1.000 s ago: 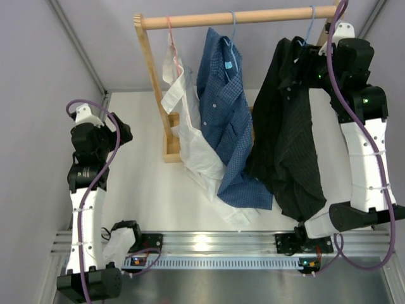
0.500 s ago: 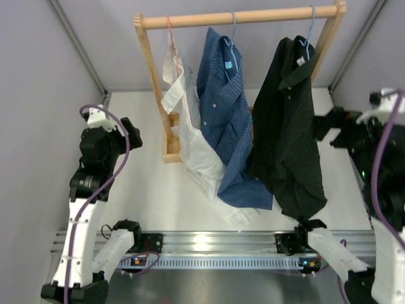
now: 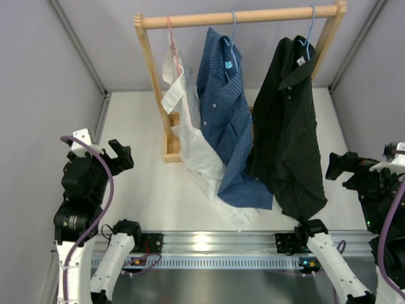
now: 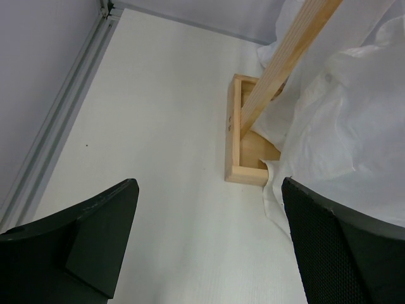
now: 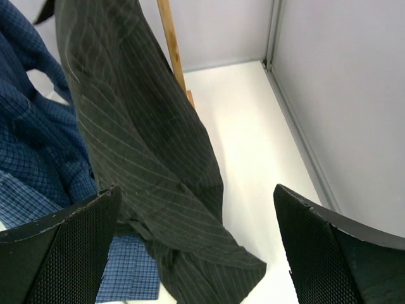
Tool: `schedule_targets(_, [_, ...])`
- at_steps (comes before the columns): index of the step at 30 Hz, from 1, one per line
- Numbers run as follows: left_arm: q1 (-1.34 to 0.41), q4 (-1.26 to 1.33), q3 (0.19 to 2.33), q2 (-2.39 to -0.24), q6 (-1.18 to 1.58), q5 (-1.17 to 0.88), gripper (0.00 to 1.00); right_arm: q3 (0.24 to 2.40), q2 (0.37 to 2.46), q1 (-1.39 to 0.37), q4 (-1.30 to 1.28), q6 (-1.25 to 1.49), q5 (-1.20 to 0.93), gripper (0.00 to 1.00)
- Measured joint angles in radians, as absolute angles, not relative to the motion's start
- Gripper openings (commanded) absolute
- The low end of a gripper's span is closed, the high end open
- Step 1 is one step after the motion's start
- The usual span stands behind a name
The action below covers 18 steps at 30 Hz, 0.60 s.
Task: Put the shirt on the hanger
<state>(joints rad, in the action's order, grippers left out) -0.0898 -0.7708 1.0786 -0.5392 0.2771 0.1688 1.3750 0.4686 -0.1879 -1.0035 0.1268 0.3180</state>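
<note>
Hanging at right end of wooden rail (image 3: 240, 17): black pinstriped shirt (image 3: 288, 126) on light-blue hanger (image 3: 311, 25), hem near worktop (image 3: 139, 139). Spread apart, holding nothing: left fingers (image 4: 95, 234), right fingers (image 5: 69, 247), clear of shirt.

My top camera looks down from high behind the rig, left wrist view low over the counter (image 4: 158, 126) facing the rack foot (image 4: 239, 152), right wrist view facing the shirt (image 5: 145, 158), both spots visible overhead too
</note>
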Motion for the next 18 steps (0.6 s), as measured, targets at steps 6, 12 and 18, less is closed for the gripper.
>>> schedule_targets(6, [-0.092,-0.825,1.096,-0.474,0.258,0.117,0.98,1.28,0.428,-0.188,-1.035,0.134,0.307,0.99])
schedule_targets(12, [-0.093,-0.841,1.095,-0.44,0.254,0.097,0.98,1.263,0.419,-0.19,-1.048,0.135,0.304,1.0])
schedule_targets(18, [-0.093,-0.84,1.077,-0.439,0.253,0.092,0.98,1.237,0.41,-0.191,-1.041,0.136,0.295,0.99])
